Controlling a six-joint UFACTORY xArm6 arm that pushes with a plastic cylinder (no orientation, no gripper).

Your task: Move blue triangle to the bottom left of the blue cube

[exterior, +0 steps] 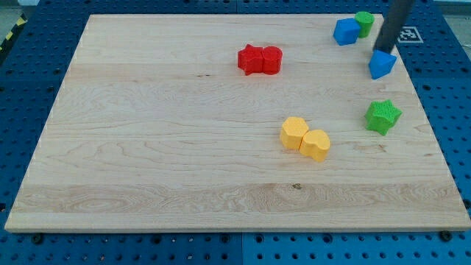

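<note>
The blue triangle (381, 65) lies near the board's right edge, toward the view's top. The blue cube (346, 31) sits up and to the left of it, near the top edge, touching a green block (363, 22) on its right. My tip (382, 51) comes down from the view's top right and rests against the top of the blue triangle. The triangle lies to the lower right of the blue cube.
A red star-like block (251, 59) and a red cylinder-like block (271, 60) touch near the top centre. A yellow hexagon-like block (294, 132) and a yellow heart-like block (316, 144) touch at centre right. A green star (383, 116) lies at the right. The wooden board (147, 147) sits on a blue pegboard.
</note>
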